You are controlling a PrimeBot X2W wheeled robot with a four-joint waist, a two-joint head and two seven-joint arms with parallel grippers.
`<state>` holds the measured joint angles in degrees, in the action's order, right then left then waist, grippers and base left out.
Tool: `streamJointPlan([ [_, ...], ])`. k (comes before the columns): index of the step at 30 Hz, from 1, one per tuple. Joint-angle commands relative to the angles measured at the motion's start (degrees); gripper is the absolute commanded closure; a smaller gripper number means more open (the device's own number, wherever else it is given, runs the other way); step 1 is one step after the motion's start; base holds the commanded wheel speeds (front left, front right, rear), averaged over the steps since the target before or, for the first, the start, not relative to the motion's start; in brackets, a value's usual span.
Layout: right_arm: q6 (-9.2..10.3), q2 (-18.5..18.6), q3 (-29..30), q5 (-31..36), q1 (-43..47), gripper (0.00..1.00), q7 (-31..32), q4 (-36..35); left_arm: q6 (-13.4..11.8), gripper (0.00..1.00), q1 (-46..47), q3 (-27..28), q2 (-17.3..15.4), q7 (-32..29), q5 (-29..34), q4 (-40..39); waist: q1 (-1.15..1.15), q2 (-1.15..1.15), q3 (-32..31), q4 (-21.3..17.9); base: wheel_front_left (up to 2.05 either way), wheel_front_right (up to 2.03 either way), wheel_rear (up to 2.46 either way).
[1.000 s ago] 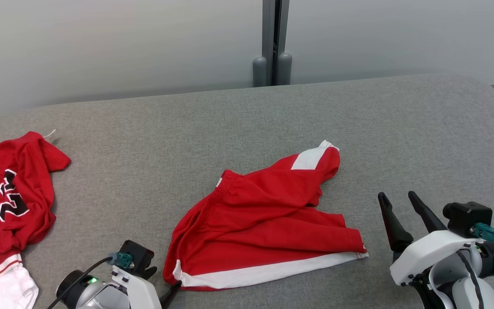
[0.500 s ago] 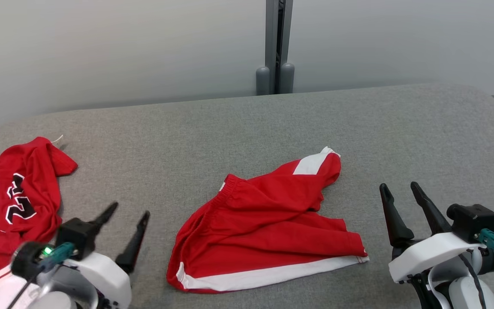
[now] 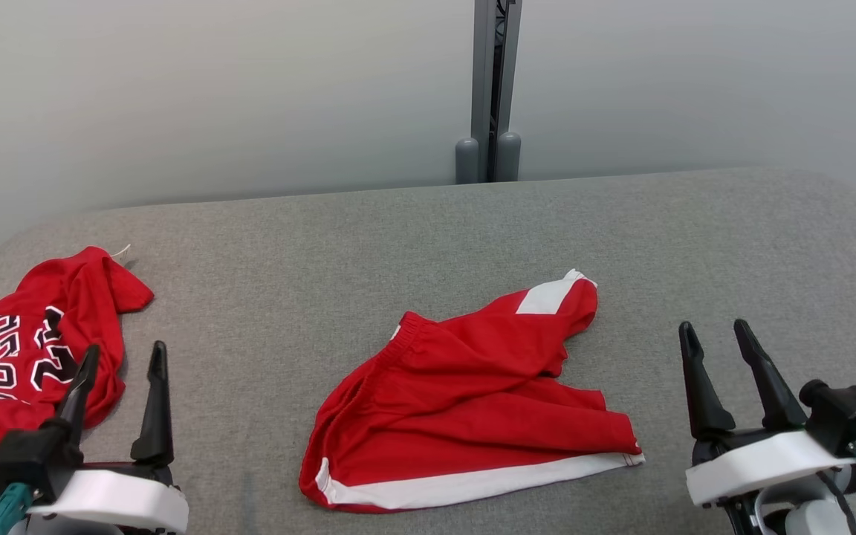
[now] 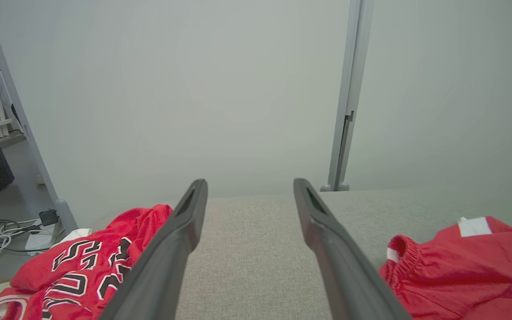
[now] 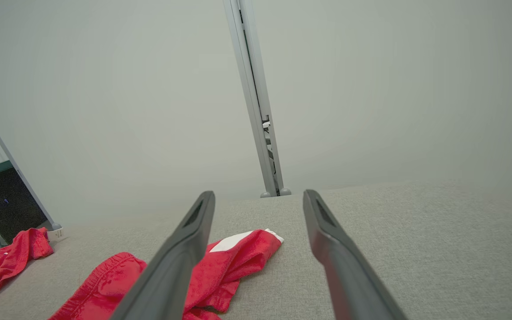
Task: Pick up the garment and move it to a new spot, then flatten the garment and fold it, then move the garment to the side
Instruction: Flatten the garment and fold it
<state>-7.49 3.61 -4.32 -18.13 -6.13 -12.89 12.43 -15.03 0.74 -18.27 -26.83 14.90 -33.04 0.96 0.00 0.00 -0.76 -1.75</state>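
Showing crumpled red shorts [image 3: 465,416], jersey [image 3: 27,349] cut off at edge, left end effector [image 3: 125,348] and right end effector [image 3: 713,325] gaping, empty.

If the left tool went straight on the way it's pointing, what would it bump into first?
Probably nothing soon: the left tool points over bare grey cushion toward the pale wall. The red jersey lies just to its left, out of line, though depth is hard to judge.

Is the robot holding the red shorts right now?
No, the red shorts lie on the grey surface between the open left gripper and right gripper.
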Motion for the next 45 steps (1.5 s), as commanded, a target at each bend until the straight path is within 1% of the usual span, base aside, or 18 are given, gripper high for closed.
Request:
streamJointPlan([
  [1, -0.01, 0.4, -0.3, 0.0, 0.9, 0.00, -0.6, 0.6, -0.4, 0.00, -1.1, 1.4, 0.7, 0.4, 0.6, -0.6, 0.00, 0.00, -0.1, -0.1, 0.00, 0.00, 0.00],
  [3, -0.01, 0.4, -1.0, 0.0, 1.4, 0.00, -1.0, 1.1, -0.3, 0.00, -3.1, 3.6, 2.9, 0.3, 1.7, -1.3, 0.00, 0.00, -0.2, -0.1, 0.00, 0.00, 0.00],
  [8, -0.01, 1.3, -3.2, 1.0, 1.9, 0.00, -1.5, 3.0, 1.7, 0.00, -6.5, 7.2, 7.7, 0.3, 4.1, -0.4, 0.00, 0.00, -0.5, -0.4, 0.00, 0.00, 0.00],
  [12, -0.01, 1.7, -4.1, 1.9, 2.0, 0.00, -1.9, 3.5, 4.4, 0.00, -7.1, 8.5, 10.1, 0.3, 6.1, 1.0, 0.00, 0.00, -0.6, -0.4, 0.00, 0.00, 0.00],
  [14, -0.01, 2.0, -4.1, 2.0, 1.8, 0.00, -2.1, 3.6, 5.6, 0.00, -6.9, 9.5, 10.8, 0.3, 6.9, 1.6, 0.00, 0.00, -0.7, -0.5, 0.00, 0.00, 0.00],
  [15, -0.01, 2.0, -4.1, 2.0, 1.8, 0.00, -2.1, 3.6, 5.6, 0.00, -6.9, 9.5, 10.8, 0.3, 6.9, 1.6, 0.00, 0.00, -0.7, -0.5, 0.00, 0.00, 0.00],
  [22, -0.01, 2.0, -4.5, 1.7, 1.4, 0.00, -2.1, 4.2, 8.8, 0.00, -6.1, 11.2, 12.7, 0.3, 8.9, 3.5, 0.00, 0.00, -0.7, -0.7, 0.00, 0.00, 0.00],
  [32, -0.01, 2.3, -4.6, 1.3, 1.2, 0.00, -2.2, 4.8, 11.5, 0.00, -5.5, 12.7, 14.8, 0.3, 10.6, 5.0, 0.00, 0.00, -0.9, -0.3, 0.00, 0.00, 0.00],
  [36, -0.01, 2.7, -5.0, 1.3, 1.3, 0.00, -1.1, 5.1, 12.3, 0.00, -5.7, 13.1, 15.5, 0.3, 11.2, 5.5, 0.00, 0.00, -1.0, -0.1, 0.00, 0.00, 0.00],
  [40, -0.01, 3.1, -5.1, 0.7, 2.2, 0.00, 1.3, 6.2, 14.1, 0.00, -5.6, 12.4, 15.8, 0.2, 10.9, 5.8, 0.00, 0.00, -1.1, 0.2, 0.00, 0.00, 0.00],
  [42, -0.01, 3.5, -5.6, -0.1, 2.5, 0.00, 3.3, 6.9, 15.5, 0.00, -5.9, 10.9, 16.0, -1.7, 10.1, 6.7, 0.00, 0.00, -1.1, 0.3, 0.00, 0.00, 0.00],
  [45, -0.01, 4.9, -6.7, 0.4, 3.1, 0.00, 7.4, 8.4, 18.0, 0.00, -6.2, 7.6, 15.6, -8.3, 9.2, 7.9, 0.00, 0.00, -1.0, 0.3, 0.00, 0.00, 0.00],
])
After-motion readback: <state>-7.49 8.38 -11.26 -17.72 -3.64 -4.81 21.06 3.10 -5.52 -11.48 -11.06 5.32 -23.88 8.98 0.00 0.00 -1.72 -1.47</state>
